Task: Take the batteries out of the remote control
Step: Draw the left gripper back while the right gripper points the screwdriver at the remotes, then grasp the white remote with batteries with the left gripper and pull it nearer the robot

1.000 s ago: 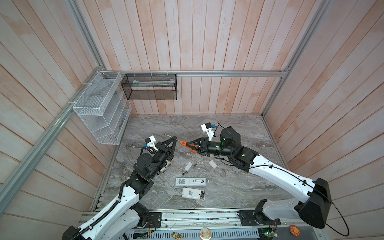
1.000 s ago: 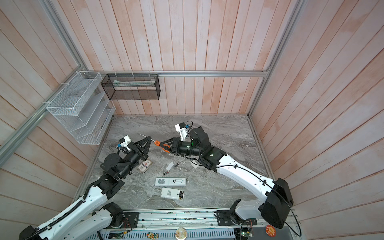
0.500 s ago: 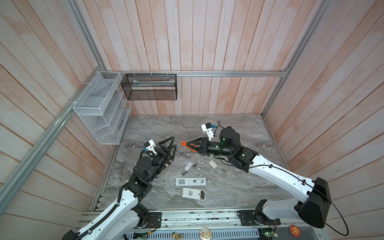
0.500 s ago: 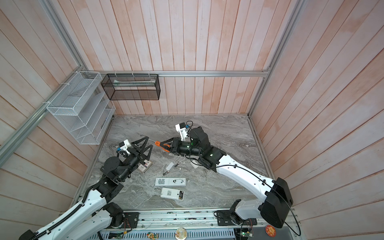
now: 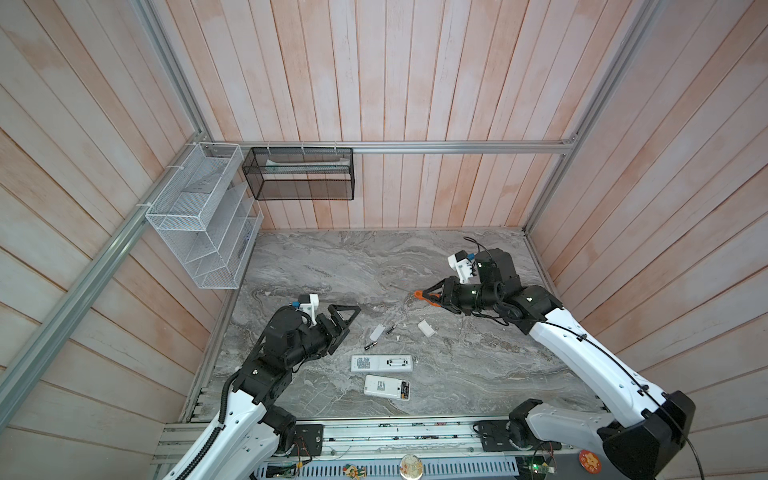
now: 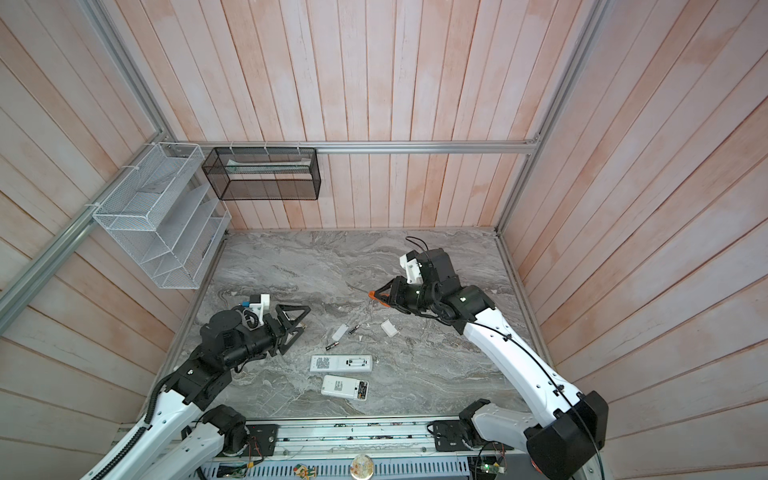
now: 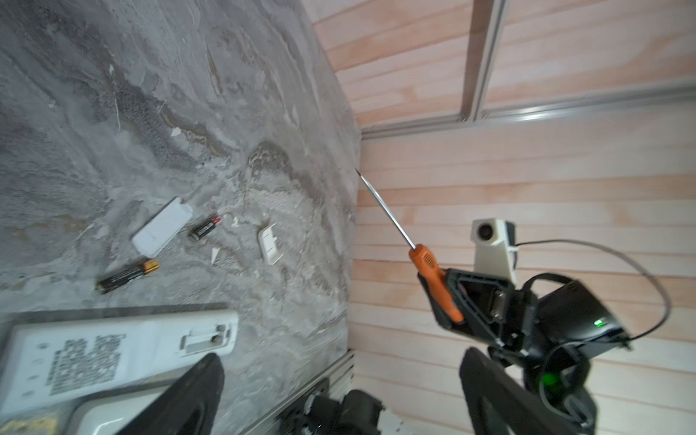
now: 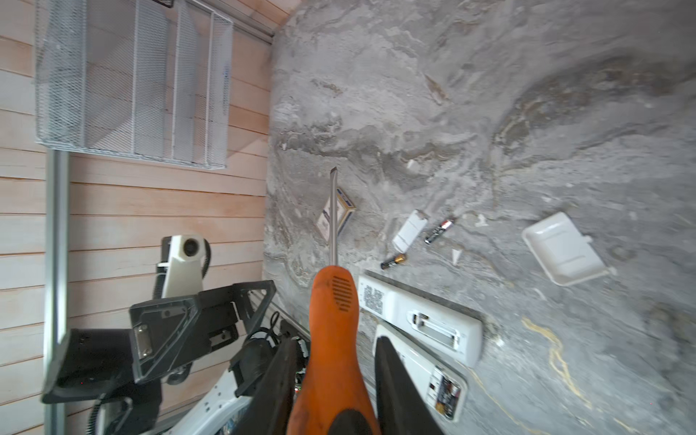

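Two white remotes lie face down near the table's front. One remote has a bare compartment. The other remote still shows batteries in its open end. Two loose batteries lie on the marble: one battery and another battery. My left gripper is open and empty, left of them. My right gripper is shut on an orange screwdriver, held above the table.
Two white covers lie near the loose cells, one cover and a second cover. A small printed box lies under my left gripper. A white wire rack and a black mesh basket hang on the walls.
My left gripper has gone from shut to wide open and drawn back a little toward the front left. The right arm and its screwdriver have moved to the right and down a little.
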